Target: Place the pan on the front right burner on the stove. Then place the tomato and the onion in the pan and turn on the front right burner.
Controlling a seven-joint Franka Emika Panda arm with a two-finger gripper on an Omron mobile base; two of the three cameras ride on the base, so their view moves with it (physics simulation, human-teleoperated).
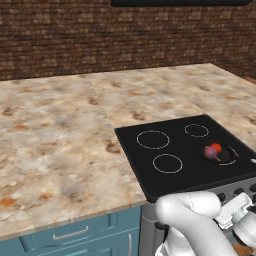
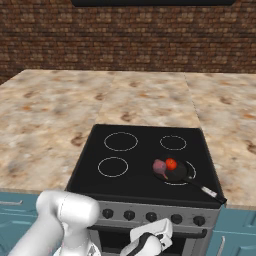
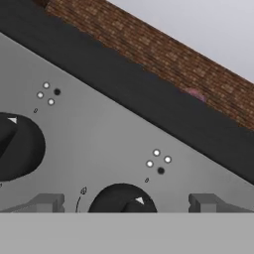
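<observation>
While the gripper (image 3: 121, 202) stands released, marble counter (image 1: 60, 130) flanks the black stove (image 2: 140, 150) below a brick wall (image 2: 125, 40).

You get the stove (image 1: 190, 150) from front-left and front-right (image 2: 145, 160), both looking down; your hand camera faces its knobs (image 3: 121, 198) closely.

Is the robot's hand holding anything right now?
No. The hand is open and empty, its fingers either side of a black stove knob without gripping it.
</observation>
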